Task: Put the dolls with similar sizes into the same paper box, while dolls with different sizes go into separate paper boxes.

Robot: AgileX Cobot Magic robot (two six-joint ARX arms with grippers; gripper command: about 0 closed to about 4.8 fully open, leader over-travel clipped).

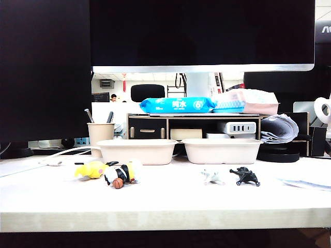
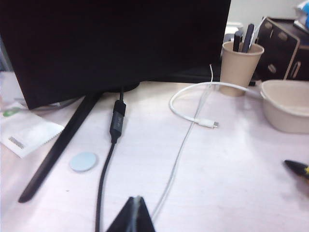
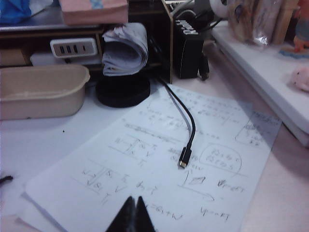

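On the white table lie four dolls: a yellow figure [image 1: 91, 170], a black-white-yellow figure with an orange ball [image 1: 122, 174], a tiny white striped animal [image 1: 211, 176] and a tiny black animal [image 1: 245, 176]. Behind them stand two beige paper boxes, one on the left [image 1: 137, 151] and one on the right [image 1: 221, 150]. Neither arm shows in the exterior view. My left gripper [image 2: 137, 199] is shut and empty above the table near cables, with the left box [image 2: 286, 106] off to the side. My right gripper [image 3: 134, 199] is shut and empty over a written sheet [image 3: 159, 164], with the right box [image 3: 42, 92] beyond.
A beige pen cup [image 1: 100, 134] stands left of the boxes. A large monitor [image 1: 201, 33] and a desk shelf [image 1: 191, 126] with wipes packs fill the back. White [image 2: 186, 130] and black [image 2: 116, 125] cables lie at the left, a black cable [image 3: 186, 130] and paper roll [image 3: 124, 48] at the right.
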